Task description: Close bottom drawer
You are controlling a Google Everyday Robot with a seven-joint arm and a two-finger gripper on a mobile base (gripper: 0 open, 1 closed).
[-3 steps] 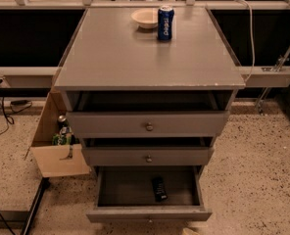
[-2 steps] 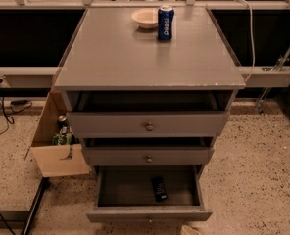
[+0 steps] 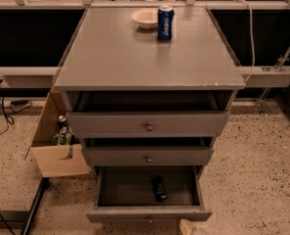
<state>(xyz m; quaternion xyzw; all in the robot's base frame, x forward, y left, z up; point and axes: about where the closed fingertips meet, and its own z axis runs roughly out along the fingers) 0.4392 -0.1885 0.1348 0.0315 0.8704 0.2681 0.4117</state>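
The bottom drawer (image 3: 149, 213) of the grey cabinet is pulled far out, with its slim front panel near the lower edge of the view. A small black object (image 3: 158, 188) lies inside it on the drawer floor. The gripper (image 3: 191, 227) shows only as a pale tip at the bottom edge, just below and to the right of the drawer's front panel. I cannot tell whether it touches the panel.
The middle drawer (image 3: 148, 156) and top drawer (image 3: 148, 124) stand slightly open. A blue can (image 3: 165, 22) and a white bowl (image 3: 145, 18) sit on the cabinet top (image 3: 135, 58). An open cardboard box (image 3: 57, 141) with items stands to the left. Cables lie on the floor at the left.
The pale gripper tip has come a little further into view at the bottom edge, right of the drawer's centre. The drawers have not moved.
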